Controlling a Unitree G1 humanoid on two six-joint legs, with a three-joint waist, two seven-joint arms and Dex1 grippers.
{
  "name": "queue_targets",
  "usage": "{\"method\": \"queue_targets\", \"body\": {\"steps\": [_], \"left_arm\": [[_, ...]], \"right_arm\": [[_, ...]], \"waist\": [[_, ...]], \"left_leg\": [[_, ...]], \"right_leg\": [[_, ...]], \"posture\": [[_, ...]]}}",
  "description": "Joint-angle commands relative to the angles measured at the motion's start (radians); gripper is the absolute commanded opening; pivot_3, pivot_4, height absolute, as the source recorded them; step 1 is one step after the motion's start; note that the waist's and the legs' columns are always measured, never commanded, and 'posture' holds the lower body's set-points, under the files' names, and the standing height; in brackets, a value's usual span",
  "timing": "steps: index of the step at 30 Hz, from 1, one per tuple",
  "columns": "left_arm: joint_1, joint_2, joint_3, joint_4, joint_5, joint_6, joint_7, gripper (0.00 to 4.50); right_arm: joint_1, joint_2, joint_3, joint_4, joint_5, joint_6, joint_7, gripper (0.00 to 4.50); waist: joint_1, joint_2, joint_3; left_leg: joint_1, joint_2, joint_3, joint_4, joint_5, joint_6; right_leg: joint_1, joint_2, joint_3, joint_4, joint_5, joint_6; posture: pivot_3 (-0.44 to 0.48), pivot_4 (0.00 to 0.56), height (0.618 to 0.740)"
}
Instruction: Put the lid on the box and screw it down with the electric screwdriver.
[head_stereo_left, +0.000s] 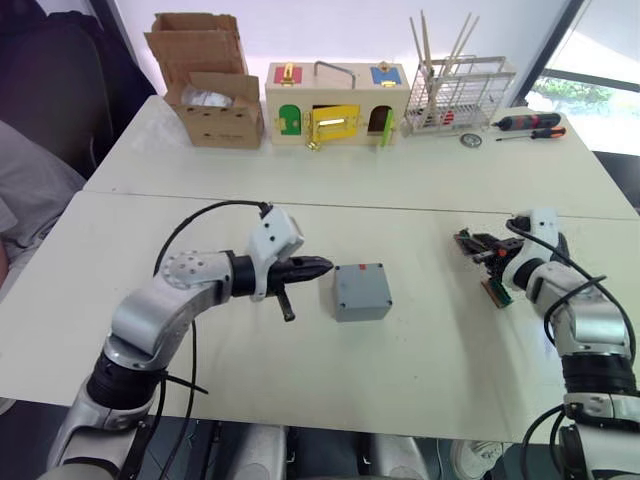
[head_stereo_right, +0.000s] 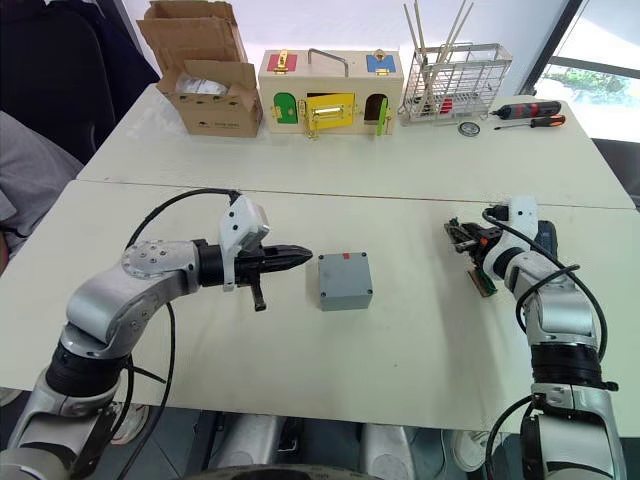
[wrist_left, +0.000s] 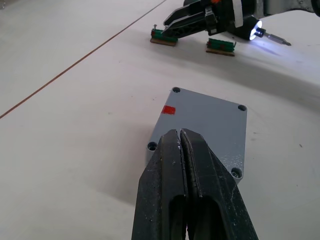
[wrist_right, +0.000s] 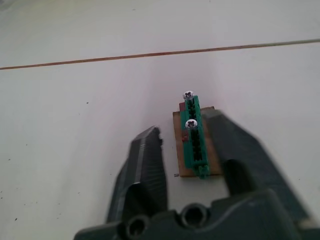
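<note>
The small grey box (head_stereo_left: 360, 290) stands mid-table. The lid (wrist_left: 210, 125), a flat grey plate with corner screw holes and a red mark near one edge, lies on top of it. My left gripper (head_stereo_left: 322, 267) is shut and empty, its tips just left of the box and slightly above the lid's edge (wrist_left: 179, 134). My right gripper (wrist_right: 182, 127) is open at the right of the table, its fingers either side of a green screw holder (wrist_right: 194, 135) that holds two screws. The electric screwdriver (wrist_left: 250, 27) lies beside that wrist with its tip light on.
A second green holder (wrist_left: 221, 46) lies by the right gripper. Along the far edge stand a cardboard carton (head_stereo_left: 208, 85), a wooden box with coloured doors (head_stereo_left: 335, 105), a wire rack (head_stereo_left: 458, 95) and two hand screwdrivers (head_stereo_left: 530, 125). A person's sleeve (head_stereo_left: 30, 200) shows at the left.
</note>
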Motion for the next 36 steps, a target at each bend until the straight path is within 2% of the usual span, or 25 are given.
{"method": "queue_targets", "body": {"steps": [1, 24, 27, 29, 33, 36], "left_arm": [[-0.007, 0.006, 0.001, -0.035, -0.009, -0.017, 0.004, 0.00], [-0.012, 0.004, -0.009, -0.007, -0.007, -0.044, 0.003, 0.00], [-0.009, 0.013, 0.004, -0.014, -0.017, -0.036, -0.002, 0.00], [0.004, 0.039, 0.020, -0.030, -0.034, -0.020, -0.018, 0.00], [0.035, 0.119, 0.043, -0.051, -0.077, 0.004, -0.071, 0.00], [0.064, 0.179, 0.048, -0.062, -0.094, 0.005, -0.113, 0.00]], "right_arm": [[-0.030, 0.005, -0.018, -0.006, 0.002, -0.029, -0.003, 0.06], [-0.060, -0.003, -0.082, -0.096, 0.056, 0.034, -0.026, 0.06], [-0.058, -0.006, -0.106, -0.205, 0.110, 0.084, -0.020, 0.06], [-0.032, -0.011, -0.109, -0.341, 0.206, 0.157, 0.042, 0.06], [0.057, -0.034, -0.067, -0.586, 0.383, 0.305, 0.151, 0.06], [0.096, -0.034, -0.013, -0.683, 0.444, 0.367, 0.171, 0.06]], "waist": [[0.000, 0.000, 0.000], [0.000, 0.000, 0.000], [0.000, 0.000, 0.000], [0.000, 0.000, 0.000], [0.000, 0.000, 0.000], [0.001, 0.000, 0.000]], "left_leg": [[0.000, 0.000, 0.000, 0.000, 0.000, 0.000], [0.000, 0.000, 0.000, 0.000, 0.000, 0.000], [0.000, 0.000, 0.000, 0.000, 0.000, 0.000], [0.000, 0.000, 0.000, 0.000, 0.000, 0.000], [0.000, 0.002, -0.001, -0.001, 0.000, 0.000], [0.000, 0.002, -0.001, 0.000, 0.000, 0.000]], "right_leg": [[0.000, 0.000, 0.000, 0.000, 0.000, 0.000], [0.000, 0.000, 0.000, 0.000, 0.000, 0.000], [0.000, 0.000, 0.000, 0.000, 0.000, 0.000], [0.000, 0.000, 0.000, 0.000, 0.000, 0.000], [0.000, 0.001, 0.000, 0.000, 0.000, 0.000], [0.000, 0.001, 0.000, 0.000, 0.000, 0.000]], "posture": [[0.000, 0.150, 0.731], [0.000, 0.150, 0.731], [0.000, 0.150, 0.731], [0.000, 0.150, 0.731], [0.000, 0.150, 0.731], [0.000, 0.150, 0.731]]}}
